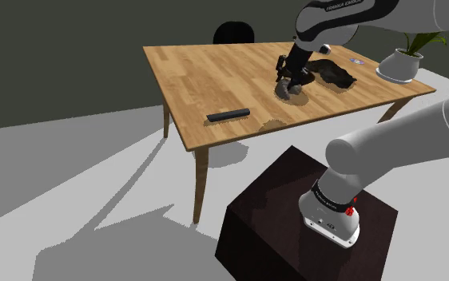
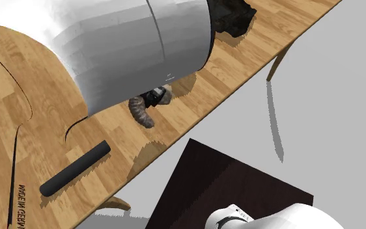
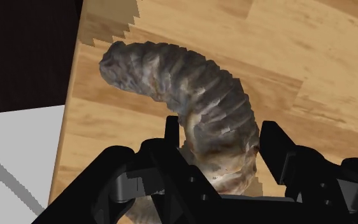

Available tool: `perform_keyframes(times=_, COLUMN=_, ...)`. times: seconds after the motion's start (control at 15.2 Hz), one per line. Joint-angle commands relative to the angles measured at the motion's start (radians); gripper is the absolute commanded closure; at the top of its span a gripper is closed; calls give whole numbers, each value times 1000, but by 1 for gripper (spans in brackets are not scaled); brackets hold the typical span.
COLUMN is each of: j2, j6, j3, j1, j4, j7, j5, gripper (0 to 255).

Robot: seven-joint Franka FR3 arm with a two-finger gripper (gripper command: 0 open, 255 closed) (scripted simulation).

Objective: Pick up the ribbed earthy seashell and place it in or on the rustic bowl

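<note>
The black gripper [image 3: 217,133] appears clasped around the middle of the ribbed grey-brown seashell [image 3: 190,79], which lies on the wooden table [image 1: 207,72]. The shell's curved length runs away from the fingers. In the shoulder view's upper right, the dark bowl [image 1: 336,74] sits just right of the gripper.

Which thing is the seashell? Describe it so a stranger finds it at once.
Start at the wooden table, near the edge facing the stand. There the gripper clasps the seashell. It is a curved, ribbed grey-brown horn, unlike the black bar and dark bowl.
</note>
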Motion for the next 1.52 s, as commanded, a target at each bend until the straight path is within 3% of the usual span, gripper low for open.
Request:
perform_keyframes(times=0.0, j2=-10, j6=-34, j3=-1, j1=-1, j4=25, j7=3, j5=-3, gripper=255)
perform_keyframes(times=0.79, j2=-34, j6=-197, j3=-1, j1=-4, j4=163, j7=18, j5=-11, gripper=255)
perform_keyframes(times=1.45, j2=287, j6=-214, j3=-128, j1=-48, j4=486, j7=-154, j5=-10, gripper=255)
